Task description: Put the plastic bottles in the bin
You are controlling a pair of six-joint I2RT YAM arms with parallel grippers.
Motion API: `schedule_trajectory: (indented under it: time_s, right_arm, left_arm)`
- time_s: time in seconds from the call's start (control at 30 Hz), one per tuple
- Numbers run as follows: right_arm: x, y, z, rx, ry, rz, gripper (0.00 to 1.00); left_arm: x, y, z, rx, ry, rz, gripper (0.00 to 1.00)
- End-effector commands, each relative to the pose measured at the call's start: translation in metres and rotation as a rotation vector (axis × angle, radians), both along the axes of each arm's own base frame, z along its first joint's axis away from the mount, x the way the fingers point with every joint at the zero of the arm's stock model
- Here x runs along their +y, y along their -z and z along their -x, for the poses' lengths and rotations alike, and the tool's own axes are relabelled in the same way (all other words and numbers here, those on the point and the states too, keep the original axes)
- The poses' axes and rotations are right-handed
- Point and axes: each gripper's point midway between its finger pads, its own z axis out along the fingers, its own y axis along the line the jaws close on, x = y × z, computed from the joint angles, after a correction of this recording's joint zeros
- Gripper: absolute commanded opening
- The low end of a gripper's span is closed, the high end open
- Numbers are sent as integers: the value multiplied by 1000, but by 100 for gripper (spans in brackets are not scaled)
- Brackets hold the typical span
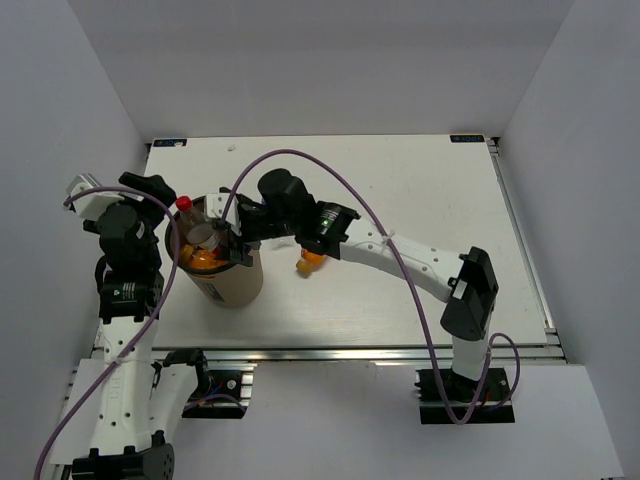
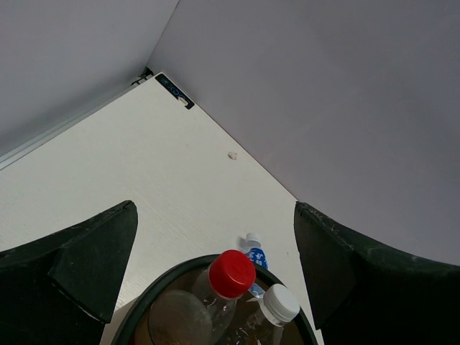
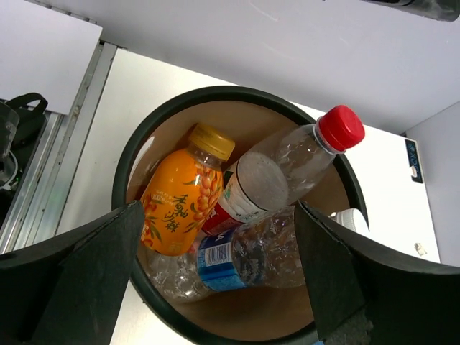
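With left jaws and right jaws both hanging released by the bin (image 3: pixel 215 92), plastic bottles (image 3: pixel 287 162) are lying inside it while one orange bottle (image 1: pixel 310 262) is resting on the bench (image 1: pixel 400 180) nearby.

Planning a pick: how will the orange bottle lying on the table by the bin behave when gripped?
The orange bottle seems on its side, so a nudge would probably roll it. Stubby and smooth-looking, it may slip when squeezed.

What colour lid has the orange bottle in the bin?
Yellow lid, clearest in the right wrist view.
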Motion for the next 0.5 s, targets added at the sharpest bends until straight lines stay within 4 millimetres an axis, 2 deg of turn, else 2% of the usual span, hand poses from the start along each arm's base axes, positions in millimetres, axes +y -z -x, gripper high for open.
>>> schedule_trajectory:
  time_s: [0.0, 0.03, 0.1, 0.13, 0.17, 0.2, 0.23, 0.27, 0.3, 0.33, 0.37, 0.4, 0.43, 0.47]
  right_arm:
    - [-9, -40, 4, -52, 7, -99, 89]
    - [-11, -50, 2, -49, 33, -124, 89]
    - [-16, -52, -2, -30, 80, -141, 89]
    - [-22, -74, -5, -46, 112, -206, 89]
    - [-30, -79, -15, -47, 181, -228, 89]
    - [-36, -69, -17, -6, 219, -223, 89]
    - [-53, -93, -28, -14, 287, -290, 89]
    - [-63, -80, -34, 48, 334, -285, 89]
    - [-74, -81, -41, 75, 372, -301, 89]
    - [-101, -103, -54, 78, 430, -369, 89]
    - [-115, -103, -60, 96, 462, -387, 89]
    - [-128, -76, -66, 146, 503, -360, 90]
    - [-156, -90, -73, 136, 551, -407, 89]
    - [-172, -92, -79, 137, 596, -435, 89]
  left_arm:
    - [-6, -24, 5, -45, 40, -21, 98]
    - [-11, -26, 3, -52, 69, -31, 98]
    - [-17, -28, 0, -57, 106, -44, 98]
    - [-21, -31, -4, -64, 132, -54, 98]
    - [-34, -33, -8, -70, 213, -75, 98]
    - [-43, -35, -11, -79, 264, -83, 98]
    - [-52, -40, -20, -100, 318, -92, 98]
    - [-74, -42, -24, -109, 443, -95, 98]
    - [-84, -44, -27, -115, 502, -96, 98]
    - [-93, -55, -31, -143, 550, -96, 98]
    - [-105, -50, -39, -127, 624, -91, 98]
    - [-110, -52, -44, -130, 640, -91, 98]
    - [-119, -58, -47, -136, 658, -93, 98]
    - [-122, -52, -58, -105, 636, -102, 98]
